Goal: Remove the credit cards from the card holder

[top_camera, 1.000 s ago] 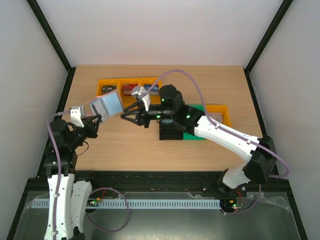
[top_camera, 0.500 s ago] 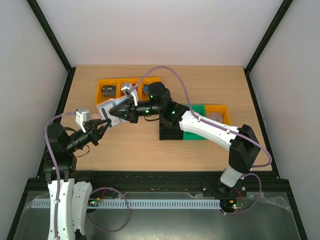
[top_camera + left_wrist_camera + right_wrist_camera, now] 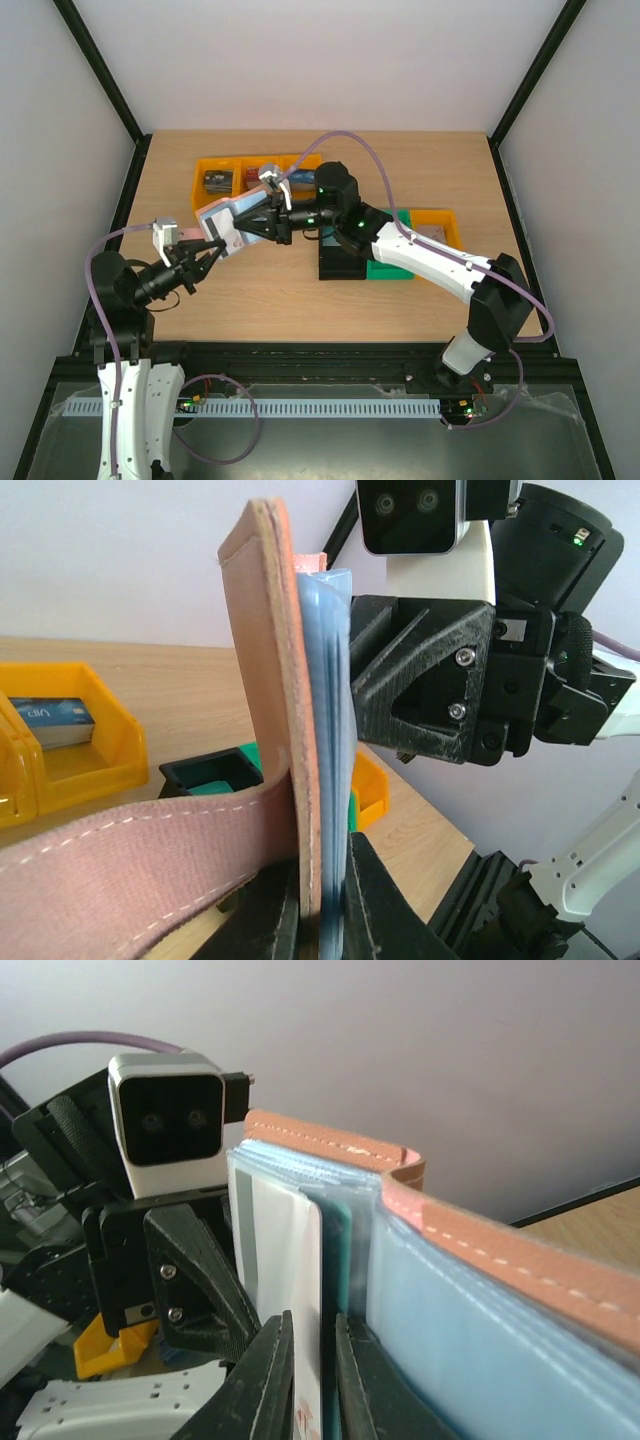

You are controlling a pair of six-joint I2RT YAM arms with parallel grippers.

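**Both hands on the open card holder, held above the left side of the counter**

The left hand (image 3: 322,920) comes in from the near-left corner. Its fingers are clamped on the bottom edge of the card holder (image 3: 220,218), squeezing the leather flap and the blue sleeves together. The holder is off the counter (image 3: 300,300), above its left half and nearer the far edge than the near one. It is just in front of the yellow bins (image 3: 200,172) that run along the far edge.

In the left wrist view the holder stands upright. The reddish-brown outside faces left, the pale blue pockets face right, and one flap folds down toward the camera.

The right hand (image 3: 313,1360) reaches across from the right side and meets the holder head-on, facing the left hand. Its fingers are almost together, slightly open around the credit cards (image 3: 288,1260) where they stick out of the blue pockets. A white card shows between the tips, with a teal card (image 3: 338,1250) tight against it. Both are partly inside the holder. I cannot tell whether the fingers are around one card or both.

A black tray (image 3: 340,268) with a green part sits under the right arm, mid-counter. Another yellow bin (image 3: 445,216) is further toward the right edge.
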